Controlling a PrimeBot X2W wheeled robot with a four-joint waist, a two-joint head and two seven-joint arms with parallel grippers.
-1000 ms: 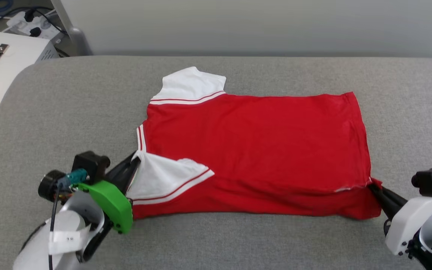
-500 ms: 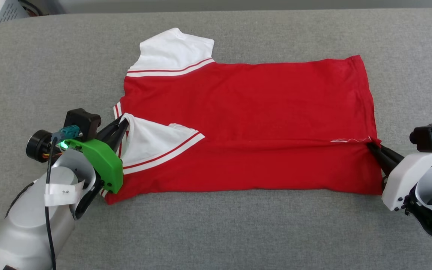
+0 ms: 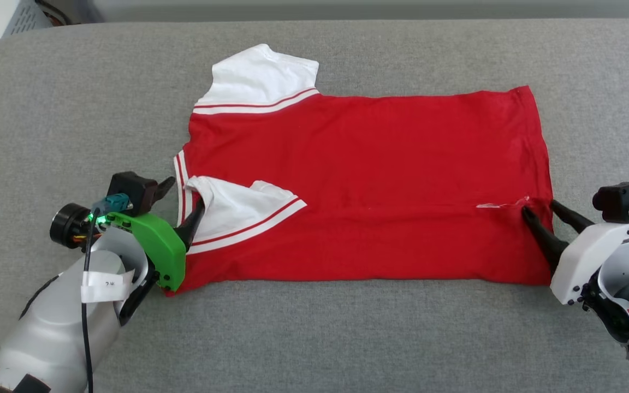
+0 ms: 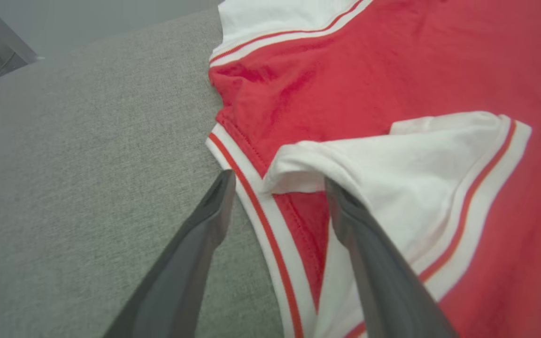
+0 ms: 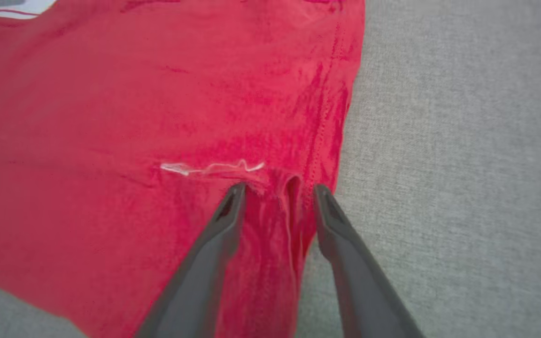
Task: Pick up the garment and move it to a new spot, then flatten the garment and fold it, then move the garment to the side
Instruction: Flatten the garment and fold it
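The red jersey T-shirt [image 3: 363, 185] lay across the middle of the grey fabric surface [image 3: 314, 327], its near long edge folded over and a white sleeve [image 3: 243, 210] turned onto the red. The left gripper [image 3: 181, 203] at the collar end and the right gripper [image 3: 539, 210] at the hem corner, both clenched on cloth a moment before, had let go, fingers parted astride the fabric. That suggested the first lengthwise fold was laid, with more folding and the move aside remaining.
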